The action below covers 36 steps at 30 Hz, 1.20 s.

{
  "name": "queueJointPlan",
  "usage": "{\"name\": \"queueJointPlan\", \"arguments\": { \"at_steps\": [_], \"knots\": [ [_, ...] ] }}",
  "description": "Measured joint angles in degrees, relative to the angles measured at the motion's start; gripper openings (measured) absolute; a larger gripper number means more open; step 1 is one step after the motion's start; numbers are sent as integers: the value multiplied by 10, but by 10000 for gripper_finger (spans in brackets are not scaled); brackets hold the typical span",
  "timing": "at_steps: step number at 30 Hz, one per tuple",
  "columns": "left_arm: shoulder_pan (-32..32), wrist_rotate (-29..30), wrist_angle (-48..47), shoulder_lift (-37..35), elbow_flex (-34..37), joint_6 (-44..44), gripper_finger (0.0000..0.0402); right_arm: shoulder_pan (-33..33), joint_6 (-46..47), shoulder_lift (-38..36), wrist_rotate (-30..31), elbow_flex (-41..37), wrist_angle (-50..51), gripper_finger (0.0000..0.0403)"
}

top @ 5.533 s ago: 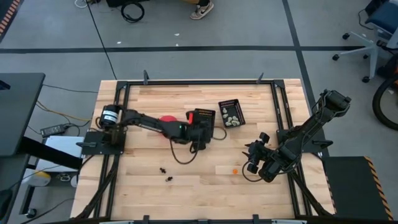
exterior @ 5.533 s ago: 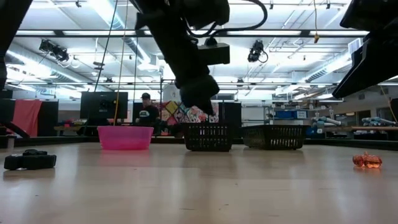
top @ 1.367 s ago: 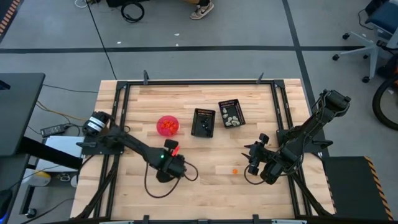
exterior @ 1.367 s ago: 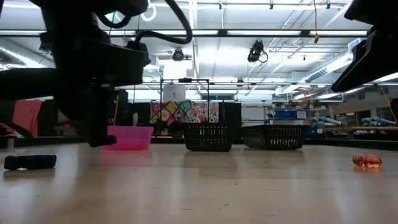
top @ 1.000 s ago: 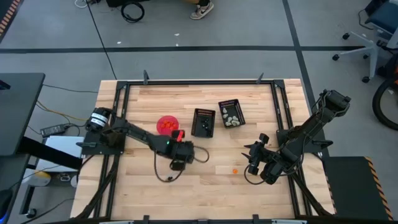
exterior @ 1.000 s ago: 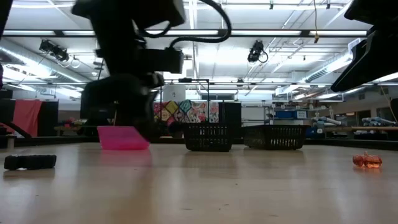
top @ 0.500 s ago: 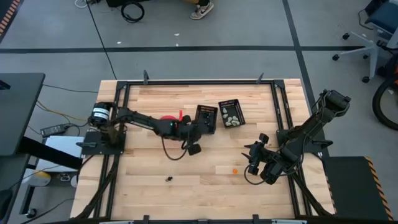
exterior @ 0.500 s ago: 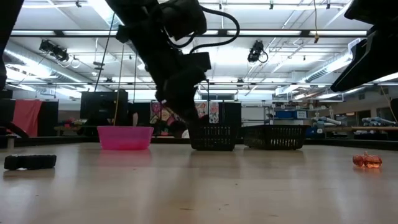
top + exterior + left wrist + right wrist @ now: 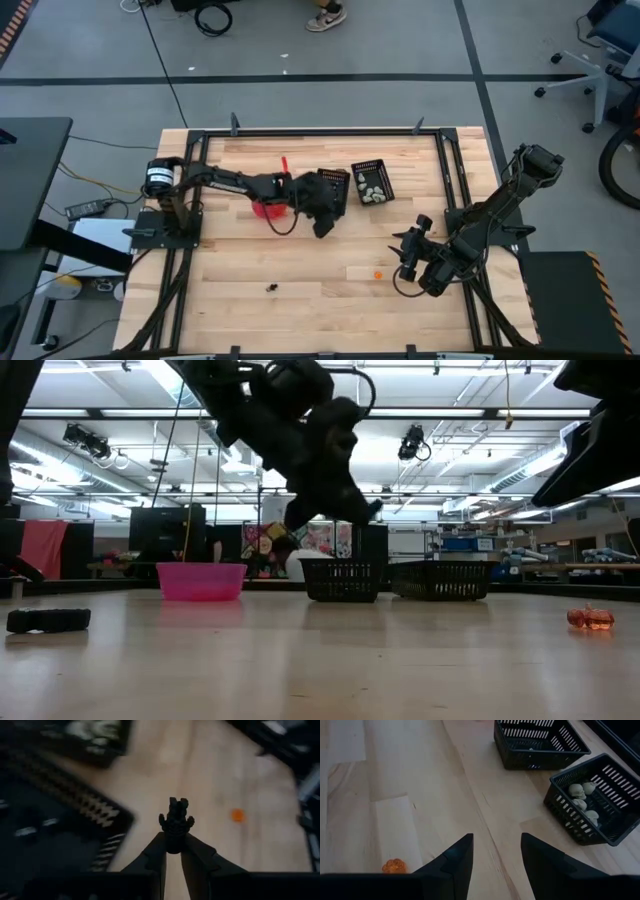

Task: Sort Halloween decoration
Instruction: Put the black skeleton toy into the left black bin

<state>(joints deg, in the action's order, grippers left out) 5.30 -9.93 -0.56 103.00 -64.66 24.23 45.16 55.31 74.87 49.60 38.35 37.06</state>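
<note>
My left gripper [image 9: 175, 845] is shut on a small black trinket [image 9: 175, 817] and hovers by the near edge of the left black basket [image 9: 331, 188], above the table [image 9: 300, 300]. In the low view it [image 9: 365, 512] hangs over that basket [image 9: 338, 580]. The second basket [image 9: 372, 183] holds pale trinkets [image 9: 582, 795]. An orange trinket [image 9: 377, 274] and another black trinket [image 9: 271, 288] lie on the table. My right gripper [image 9: 495, 850] stands open at the right, just short of the orange trinket [image 9: 394, 866]. The arm partly hides the pink bowl [image 9: 266, 208]. My left gripper pinches the black trinket by its lower part [image 9: 174, 836] between its two fingertips [image 9: 159, 851]. The rest of the trinket sticks out beyond the tips. The fingers slant downward toward the table's right side. The trinket is lifted clear of the table and the basket.
The table frame's black rails [image 9: 445, 170] run along the edges. Bare wood lies between the baskets and the near edge. In the low view, the room with screens and shelves shows behind the pink bowl [image 9: 200, 580].
My left gripper has swung from the table's near middle toward the far edge and right, rising and rolling its wrist. It has carried the black trinket to the left black basket's near edge. The right arm has kept still.
</note>
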Motion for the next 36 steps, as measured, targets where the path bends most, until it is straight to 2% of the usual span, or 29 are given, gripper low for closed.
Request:
{"name": "queueJointPlan", "arguments": {
  "at_steps": [9, 19, 26, 29, 32, 36],
  "knots": [
    [39, 73, -17, 1, 1, 8, 63, 10, 0, 0, 5, 0, -4, 169],
    [39, 75, -28, 1, 1, 6, 145, 10, -1, 0, 14, 0, -4, 169],
    [40, 67, -28, 0, 1, -18, 184, 10, -6, 0, 14, 0, -15, 169],
    [47, 30, -27, -5, 1, -64, 198, 10, -12, 0, 14, 0, -19, 169],
    [45, 19, -25, -9, -1, -106, 202, 10, -15, 0, 14, 0, -24, 169],
    [25, 99, -92, -11, -33, -236, 190, 10, -19, 0, 14, 0, -25, 169]
  ]
}}
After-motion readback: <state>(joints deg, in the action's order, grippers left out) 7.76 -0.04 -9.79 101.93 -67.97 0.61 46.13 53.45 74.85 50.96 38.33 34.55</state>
